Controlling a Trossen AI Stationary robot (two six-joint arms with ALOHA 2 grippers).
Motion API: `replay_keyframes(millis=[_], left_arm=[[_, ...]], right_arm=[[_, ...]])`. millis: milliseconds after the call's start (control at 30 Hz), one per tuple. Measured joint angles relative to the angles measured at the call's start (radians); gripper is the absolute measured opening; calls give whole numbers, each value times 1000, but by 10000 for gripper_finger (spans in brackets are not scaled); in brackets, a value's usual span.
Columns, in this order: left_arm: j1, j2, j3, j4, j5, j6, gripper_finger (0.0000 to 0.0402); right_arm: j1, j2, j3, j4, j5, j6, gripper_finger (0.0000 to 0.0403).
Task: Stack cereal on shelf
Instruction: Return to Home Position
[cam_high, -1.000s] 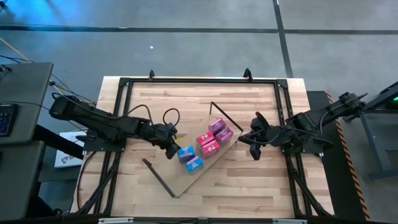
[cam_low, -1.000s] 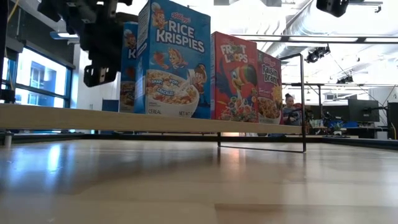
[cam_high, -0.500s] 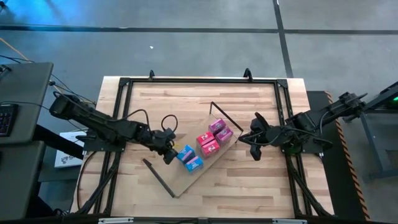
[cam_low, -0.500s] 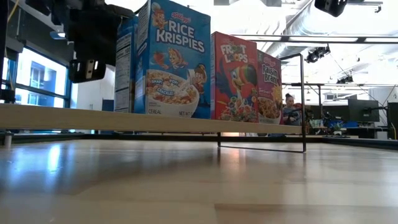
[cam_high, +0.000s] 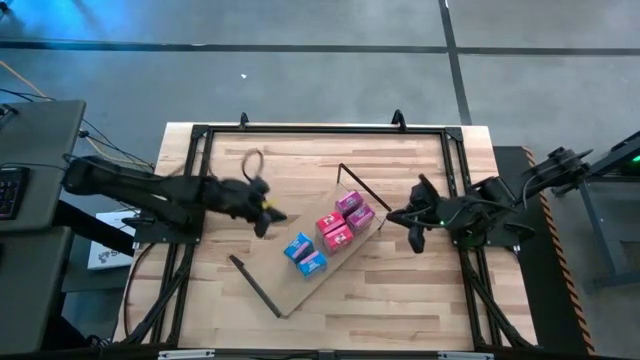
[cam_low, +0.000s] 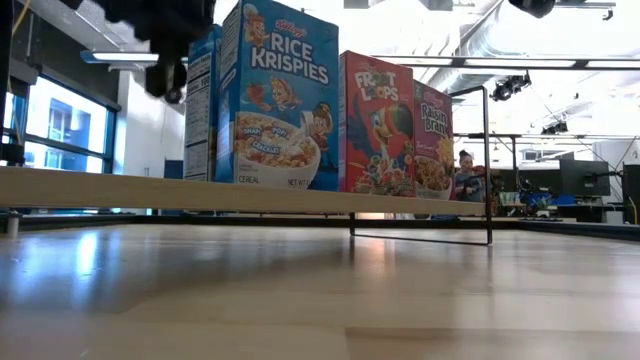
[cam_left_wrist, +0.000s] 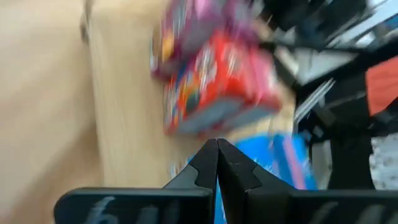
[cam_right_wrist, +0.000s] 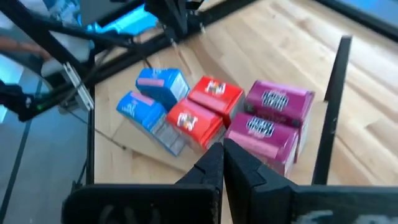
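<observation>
The bare worktop (cam_low: 320, 300) lies nearest the low camera. Across it runs the long front edge of the shelf (cam_low: 150, 190), with a gap showing beneath the board.

The cereal (cam_high: 330, 232) stands upright on the board in three pairs.
- **Nearest:** the blue boxes (cam_low: 275, 95), marked Rice Krispies.
- **Next:** the red boxes (cam_low: 378, 125), marked Froot Loops.
- **Farthest along:** the pink boxes (cam_low: 432, 140), marked Raisin Bran.

Past the pink pair rises a black wire frame (cam_low: 488, 160). Far off in the room behind it, a person (cam_low: 465, 175) shows.

From above, the shelf lies aslant over the middle of the worktop, running from 7 o'clock to 1 o'clock. The blue pair sits toward the 7 o'clock end, the red pair in the middle and the pink pair toward 1 o'clock, all close together.

The left arm (cam_high: 170, 192) reaches in from 9 o'clock. Its jaws hover at about 10 o'clock from the blue pair, just off the shelf's long edge. They are pressed together and hold nothing.

The right arm (cam_high: 470, 215) comes in from 3 o'clock. Its jaws hang at 3 o'clock from the pink pair, just beyond the shelf's end, and are likewise together and empty.
</observation>
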Motion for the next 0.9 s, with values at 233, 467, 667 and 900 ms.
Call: replay_keyframes(millis=[233, 467, 667, 900], left_arm=[[84, -186, 33, 105, -7, 284, 0], [87, -271, 33, 213, 2, 457, 0], [87, -296, 33, 232, 6, 409, 0], [87, -296, 33, 234, 6, 433, 0]], right_arm=[[0, -23, 0, 93, 34, -104, 0], [0, -28, 0, 157, 24, -281, 0], [0, -76, 0, 156, 7, -288, 0], [0, -144, 0, 153, -30, -311, 0]])
